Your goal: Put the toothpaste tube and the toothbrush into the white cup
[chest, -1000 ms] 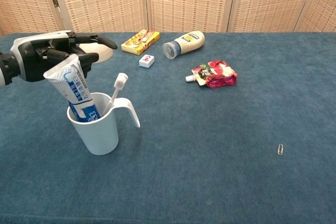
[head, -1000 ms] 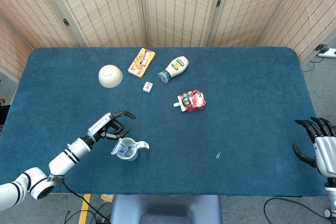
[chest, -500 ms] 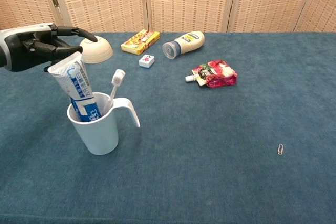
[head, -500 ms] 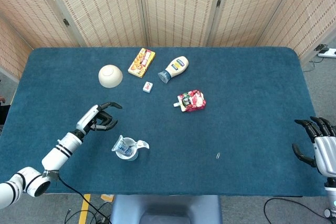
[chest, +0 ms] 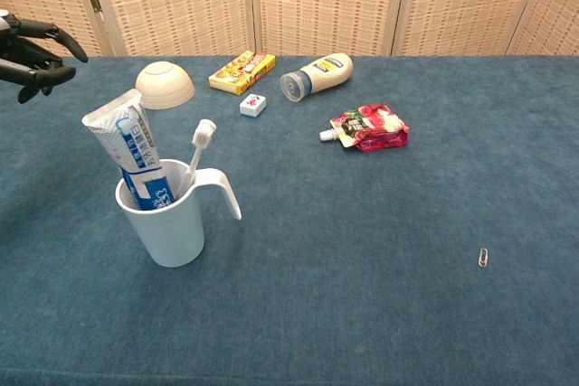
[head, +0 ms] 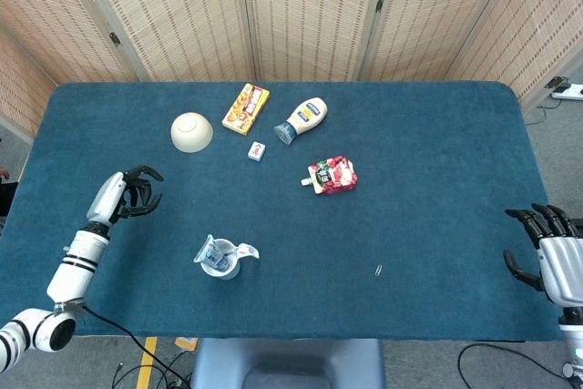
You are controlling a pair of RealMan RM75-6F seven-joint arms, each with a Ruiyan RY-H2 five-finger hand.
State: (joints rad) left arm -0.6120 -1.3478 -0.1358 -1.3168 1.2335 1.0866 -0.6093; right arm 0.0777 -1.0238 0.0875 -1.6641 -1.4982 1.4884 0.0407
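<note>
The white cup [chest: 169,221] [head: 219,260] stands upright near the table's front left. A white and blue toothpaste tube [chest: 131,146] leans in it, cap end down. Beside the tube a white toothbrush [chest: 200,144] stands in the same cup, bristles up. My left hand [head: 132,193] [chest: 34,53] hovers well left of the cup, fingers apart, holding nothing. My right hand [head: 551,248] hovers at the table's front right corner, fingers spread and empty.
An upturned cream bowl [head: 191,131], a yellow snack box [head: 246,107], a small white block [head: 257,150], a lying mayonnaise bottle [head: 302,119] and a red pouch [head: 332,175] sit at the back centre. A paper clip [head: 378,270] lies at the front right.
My left hand has drawn away from the cup, leftward and back, by a large distance. The tube and brush stay in the cup. The right hand has barely moved.
</note>
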